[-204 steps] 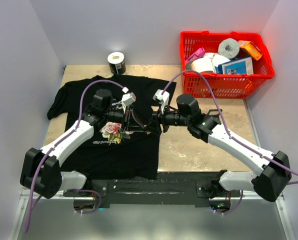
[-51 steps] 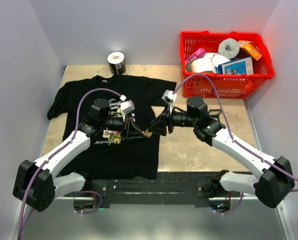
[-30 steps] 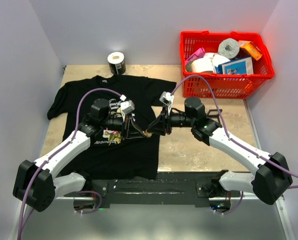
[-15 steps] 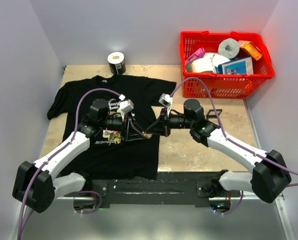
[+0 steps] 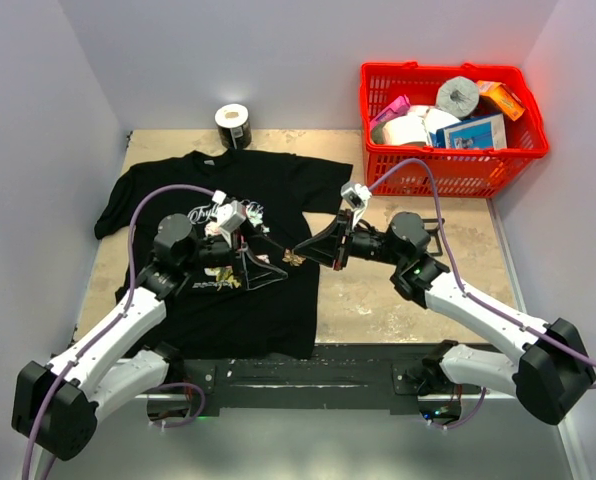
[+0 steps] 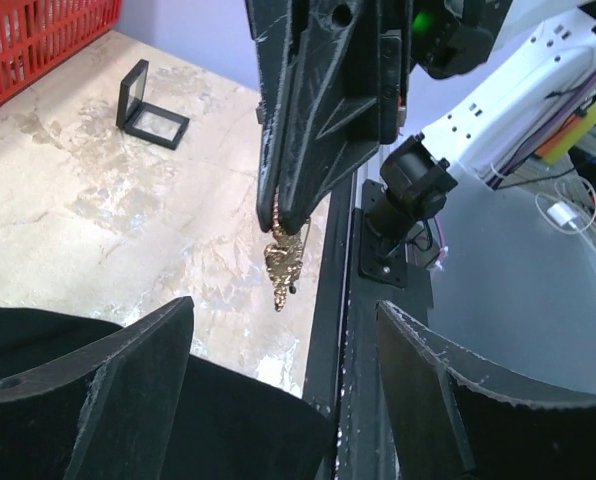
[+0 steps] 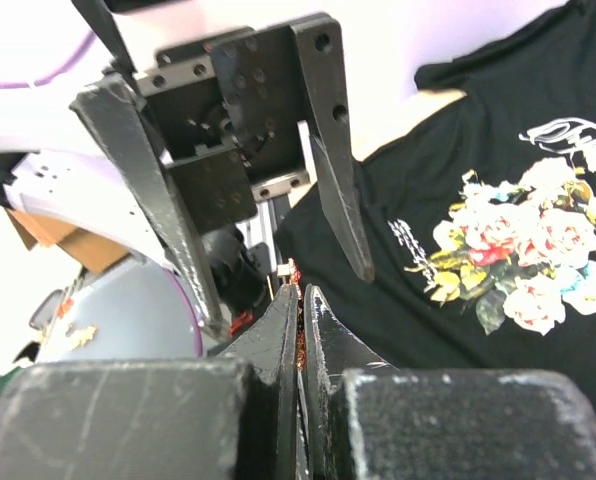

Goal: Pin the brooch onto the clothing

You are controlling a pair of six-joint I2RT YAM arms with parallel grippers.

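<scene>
Gold-toned with a reddish glint, the brooch point(image 6: 282, 262) now dangles from the right pincer point(image 5: 300, 257) alone, whose fingers are pressed together on its top. Half a second ago the two pincers met tip to tip over the right edge of the black shirt point(image 5: 268, 310). Since then the left pincer point(image 5: 278, 264) has drawn back a little and stands spread wide, touching nothing. This reads as part of a hand-over or re-grip. The pin is not yet in the cloth; it hangs in the air well above the shirt's right border, about mid-table, and the free left pincer could next take hold of the brooch again. At the far right corner a red basket point(image 5: 443, 160) holds a grey roll point(image 5: 458, 96), a white roll point(image 5: 406, 130), a blue-and-white box point(image 5: 475, 132), an orange box point(image 5: 500, 98) and something pink point(image 5: 390, 108). A small black case point(image 6: 153, 105) stands open on the bare table right of the shirt, apparently with nothing in it.
</scene>
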